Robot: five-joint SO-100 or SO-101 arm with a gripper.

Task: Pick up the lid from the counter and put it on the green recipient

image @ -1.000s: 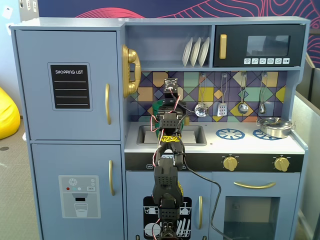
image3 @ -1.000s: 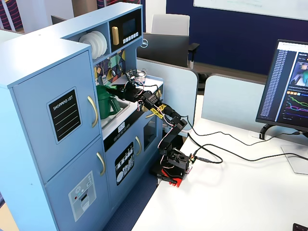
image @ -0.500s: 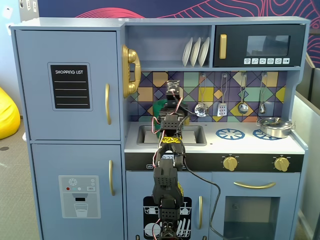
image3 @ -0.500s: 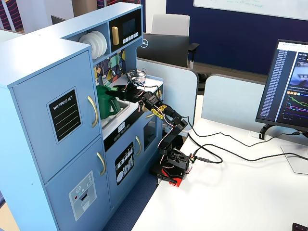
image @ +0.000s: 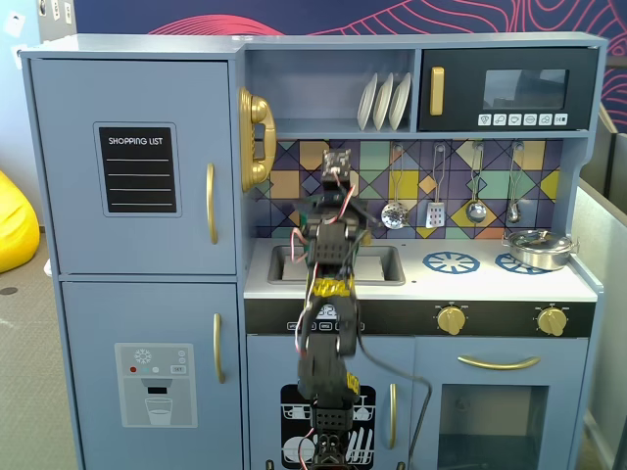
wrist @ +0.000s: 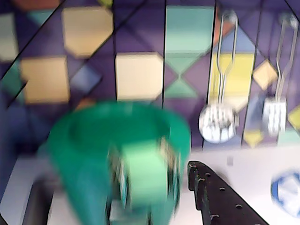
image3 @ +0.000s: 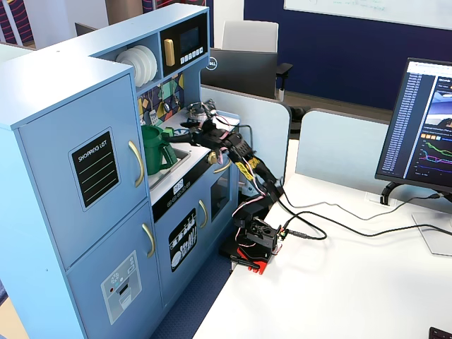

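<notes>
A: Setting first. Toy kitchen (image: pixel 137 196), pale blue, fills the front fixed view. Fridge doors at left with a "SHOPPING LIST" board (image: pixel 138 168), a gold phone (image: pixel 255 137) at upper centre, plates (image: pixel 384 101) on the shelf, microwave (image: pixel 507 90) at upper right.

B: Counter?

A: White counter (image: pixel 490 284) across the middle. Sink (image: pixel 377 264) mid-frame, mostly behind the arm (image: pixel 328 323). Two blue burner rings (image: pixel 451 261) to its right, a silver pot (image: pixel 537 247) on the far-right one. Utensils (image: pixel 476 186) hang against the coloured tile wall. Two gold knobs (image: pixel 451 319) lie below the counter edge.

B: The room around it?

A: In the side fixed view the kitchen (image3: pixel 78 176) stands at left against a white desk (image3: pixel 353 282). The arm's base (image3: pixel 256 244) sits on that desk at centre, with cables (image3: pixel 339 226) trailing right. Monitor (image3: pixel 427 127) at the right edge, a chair (image3: pixel 251 49) and dark blue wall at top.

B: Recipient?

A: Green, upright at the sink corner, left of centre in the side view (image3: pixel 157 150). In the wrist view it fills the lower left (wrist: pixel 93 140), badly blurred, rim open at top.

B: Lid?

A: A paler green block (wrist: pixel 143 176) sits low centre in the wrist view, in front of the recipient. Probably the top of its handle, not the lid, but too smeared to be sure.

B: Gripper?

A: One dark finger (wrist: pixel 215 197) shows at lower right of the wrist view. Gripper (image3: pixel 189 127) reaches over the counter just beside the recipient. Clenched or released, cannot tell.
</notes>
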